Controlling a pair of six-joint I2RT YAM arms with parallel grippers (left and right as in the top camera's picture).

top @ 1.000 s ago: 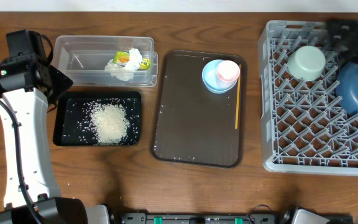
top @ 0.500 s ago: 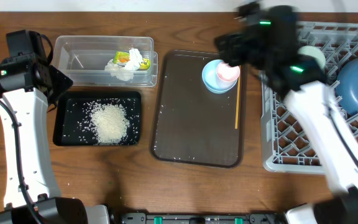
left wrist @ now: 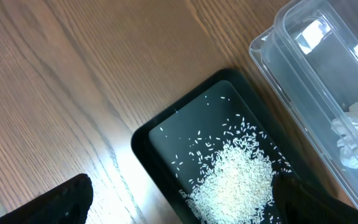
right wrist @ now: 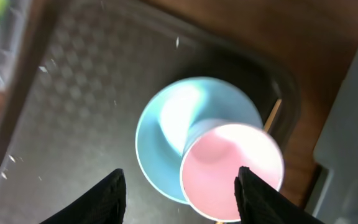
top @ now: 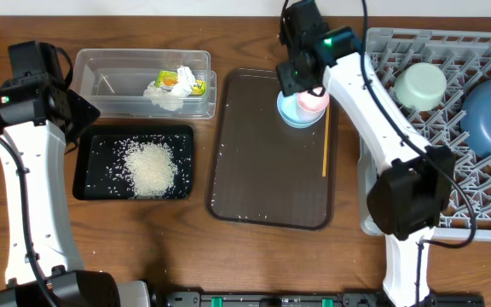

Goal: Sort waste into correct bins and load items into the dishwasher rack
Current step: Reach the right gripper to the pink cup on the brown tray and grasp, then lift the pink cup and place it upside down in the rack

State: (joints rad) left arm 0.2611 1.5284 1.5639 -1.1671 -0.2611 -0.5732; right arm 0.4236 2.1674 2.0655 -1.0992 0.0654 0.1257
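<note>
- Rim of pink cup (right wrist: 232, 171) is offering best hold; probably light, stiff, slick.
- Above it, right pincer (right wrist: 182, 180) is hovering part-open, empty; left pincer (left wrist: 182, 186) is gaping, empty.

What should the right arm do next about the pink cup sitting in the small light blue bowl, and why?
Probably nudge the right gripper sideways over the pink cup: its open jaws hang above, off-centre toward the small light blue bowl holding it.

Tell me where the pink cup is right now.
Overhead view: the pink cup rests in the light blue bowl at the far right corner of the brown tray, by the orange stick's far end.
</note>
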